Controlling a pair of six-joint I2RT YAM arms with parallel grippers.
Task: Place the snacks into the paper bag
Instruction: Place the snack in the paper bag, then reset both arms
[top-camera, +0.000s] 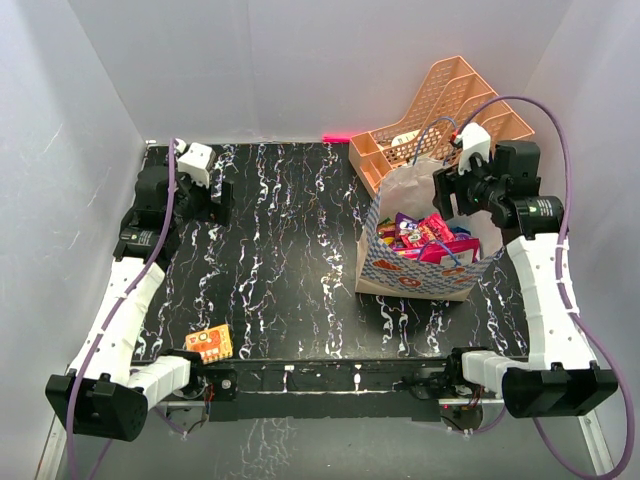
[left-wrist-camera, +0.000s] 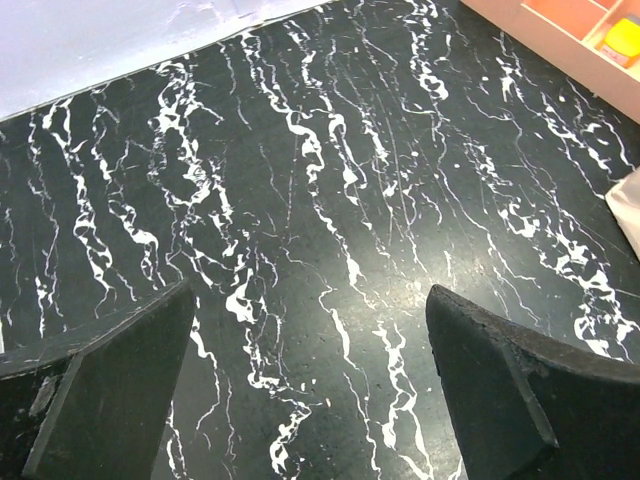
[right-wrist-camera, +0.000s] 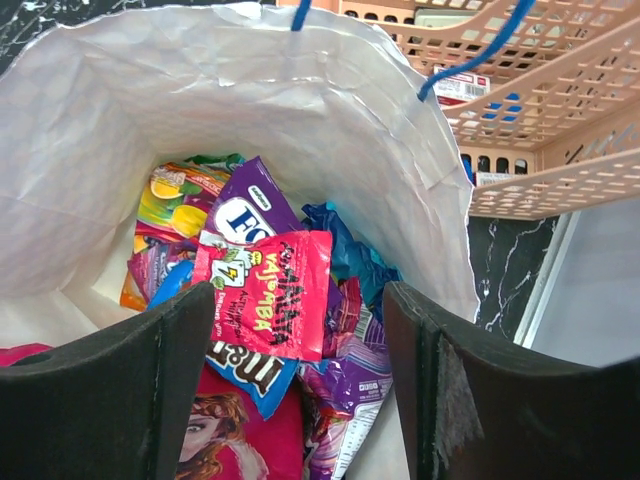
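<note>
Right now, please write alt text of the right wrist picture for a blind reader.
The open right gripper hangs over the open paper bag, with many colourful snacks inside. A peach mesh organizer stands behind the bag.

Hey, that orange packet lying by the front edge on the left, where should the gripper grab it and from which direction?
Come straight down from above: the orange packet lies flat on the table, so no edge is exposed to a sideways approach. Probably pinch across its shorter width, at mid-length, using the open left gripper, whose arm is based right beside it.
</note>
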